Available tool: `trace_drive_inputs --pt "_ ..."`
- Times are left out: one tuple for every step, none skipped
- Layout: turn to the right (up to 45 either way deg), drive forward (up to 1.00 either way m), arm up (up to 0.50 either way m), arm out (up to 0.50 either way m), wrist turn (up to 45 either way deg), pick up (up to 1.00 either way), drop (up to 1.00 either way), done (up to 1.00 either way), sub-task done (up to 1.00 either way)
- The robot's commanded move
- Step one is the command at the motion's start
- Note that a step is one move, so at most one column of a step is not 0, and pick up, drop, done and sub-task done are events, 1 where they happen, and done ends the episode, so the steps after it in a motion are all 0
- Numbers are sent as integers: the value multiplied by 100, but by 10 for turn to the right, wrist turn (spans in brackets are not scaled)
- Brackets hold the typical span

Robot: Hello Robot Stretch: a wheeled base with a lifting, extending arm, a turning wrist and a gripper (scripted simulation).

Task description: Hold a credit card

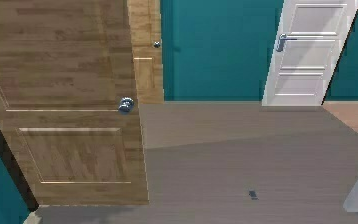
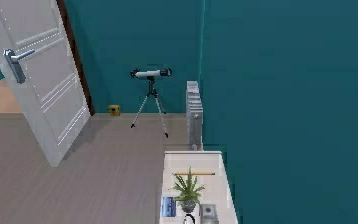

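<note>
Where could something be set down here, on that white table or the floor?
The white table has a bare strip along its far edge, beyond the potted plant. Nearer, plant and small items crowd it. The grey floor is free between the white door and the telescope.

2 wood doors [image 1: 67,100], 2 wht doors [image 1: 312,50], 1 telescope [image 2: 152,73], 1 radiator [image 2: 193,115], 1 potted plant [image 2: 188,190], 1 tbl [image 2: 192,162]
</note>
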Motion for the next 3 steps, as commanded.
trace_drive_inputs --pt "0 0 50 0 0 0 0 0 0" --pt "0 0 28 0 0 0 0 0 0" --pt "0 0 0 12 0 0 0 0 0"
